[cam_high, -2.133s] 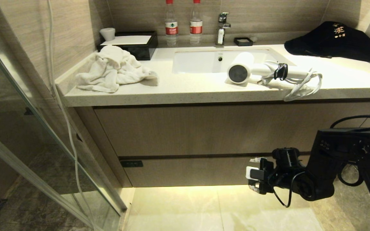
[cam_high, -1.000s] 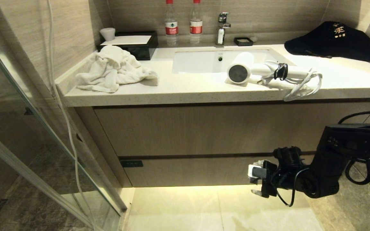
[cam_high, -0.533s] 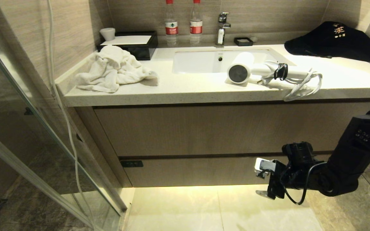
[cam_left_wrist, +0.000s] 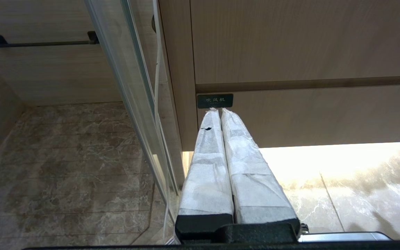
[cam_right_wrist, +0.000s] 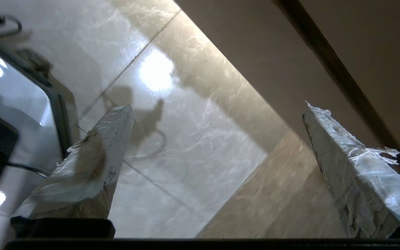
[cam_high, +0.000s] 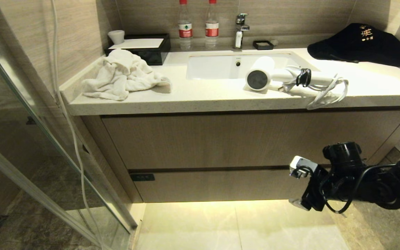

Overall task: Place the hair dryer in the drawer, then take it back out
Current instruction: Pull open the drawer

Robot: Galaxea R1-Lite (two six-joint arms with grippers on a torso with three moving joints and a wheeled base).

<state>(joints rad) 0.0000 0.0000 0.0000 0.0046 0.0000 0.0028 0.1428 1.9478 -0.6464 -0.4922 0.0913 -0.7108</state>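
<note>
Right pincer (cam_high: 295, 184) spread wide, holding nothing, low in front of the shut drawer (cam_high: 214, 185) near its right end. Hair dryer (cam_high: 283, 80) lies on the desk (cam_high: 203, 99) by the sink (cam_high: 221, 66), cord bundled. Left pincer (cam_left_wrist: 219, 113) clenched, empty, pointing at drawer's black label (cam_left_wrist: 215, 100).

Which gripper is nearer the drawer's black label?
Left. The left gripper, shut, points at the black label from just short of it. The right gripper, open, hangs before the drawer's far right end.
</note>
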